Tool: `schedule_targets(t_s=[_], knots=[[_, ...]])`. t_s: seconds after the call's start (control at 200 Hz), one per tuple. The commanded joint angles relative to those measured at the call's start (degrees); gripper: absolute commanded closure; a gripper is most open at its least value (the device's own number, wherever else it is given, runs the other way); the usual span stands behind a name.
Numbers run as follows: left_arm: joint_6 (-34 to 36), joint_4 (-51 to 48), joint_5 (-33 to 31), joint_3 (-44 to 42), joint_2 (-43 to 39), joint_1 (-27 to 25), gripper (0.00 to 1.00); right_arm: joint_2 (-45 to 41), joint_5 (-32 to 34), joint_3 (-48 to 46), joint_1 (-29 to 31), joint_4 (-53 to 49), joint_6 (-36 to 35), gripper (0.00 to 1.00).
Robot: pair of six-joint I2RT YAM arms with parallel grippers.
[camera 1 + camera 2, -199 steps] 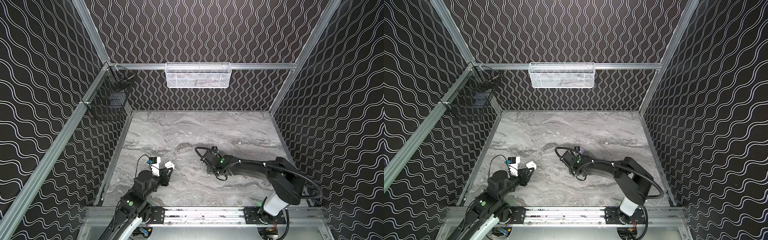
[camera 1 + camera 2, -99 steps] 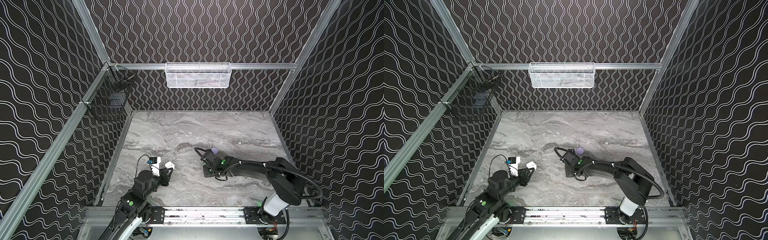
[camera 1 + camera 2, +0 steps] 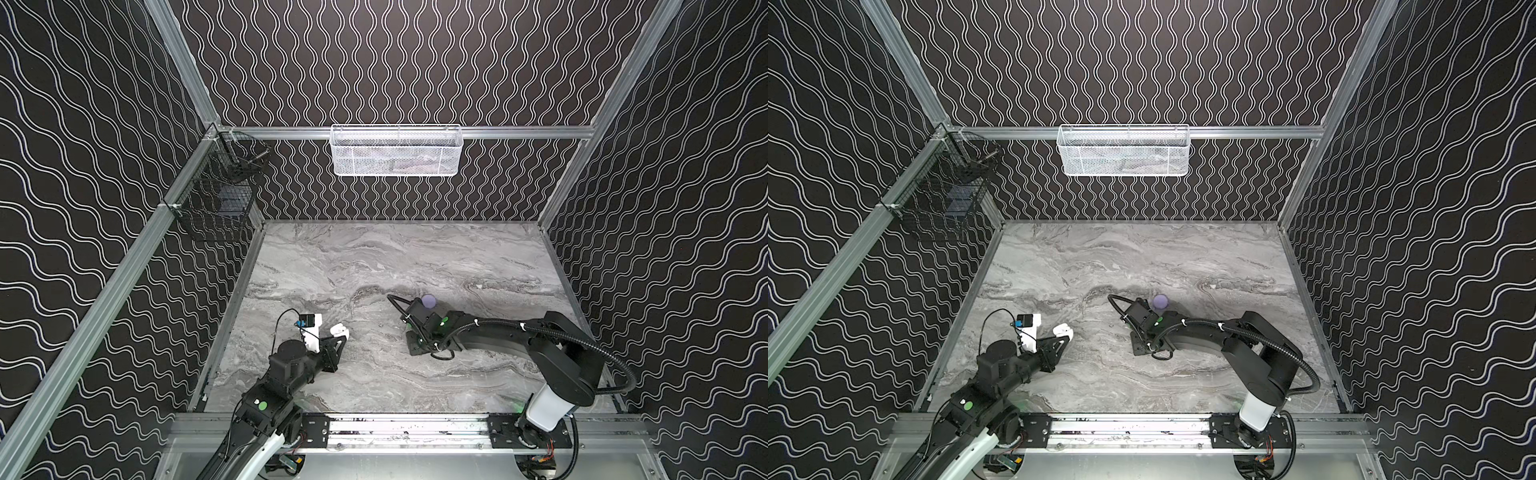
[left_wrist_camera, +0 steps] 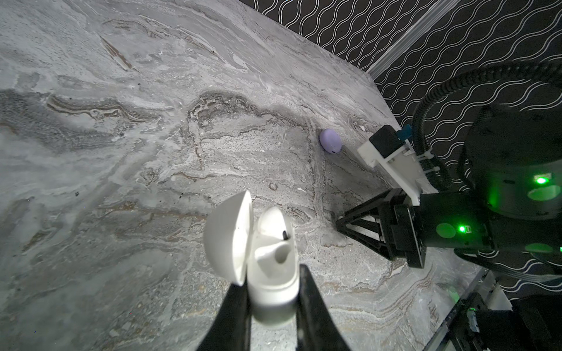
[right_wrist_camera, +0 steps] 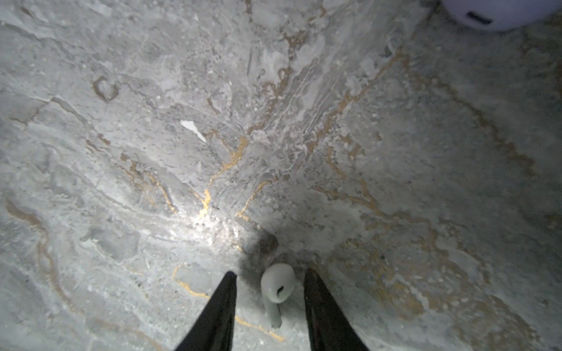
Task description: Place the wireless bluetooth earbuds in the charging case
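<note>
Right arm has slid a little toward the front since a second ago, so the lilac case [image 3: 428,301] it was hiding now shows in both top views, sitting closed on the worktop [image 3: 374,257] just behind that wrist. Left arm hasn't budged at all, as far as I can see

Right fingers [image 5: 219,310] are spread apart, tips down at the marble, and a white earbud [image 5: 278,287] lies flat between them with a gap on each side, so nothing's gripped there

Left fingers [image 4: 313,310] are clenched on the white charging case [image 4: 273,291], over on the left side of the worktop and well apart from the right arm. Its lid [image 4: 228,237] is flipped open, the seated earbud [image 4: 273,225] fills one side, and the empty slot [image 4: 281,256] next to it is bare
</note>
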Motion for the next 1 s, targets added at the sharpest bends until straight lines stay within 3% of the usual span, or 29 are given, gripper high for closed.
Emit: schedule_targets(t_s=[0.0,0.996], knots=[[0.95,2.98,0.29,0.31,0.20,0.06,0.83,0.16,0.41,0.71,-0.32,-1.48,-1.33,0.60],[0.97,3.04,0.20,0.28,0.48,0.03,0.82,1.83,-1.00,1.02,-0.52,-2.45,-4.70,0.74]])
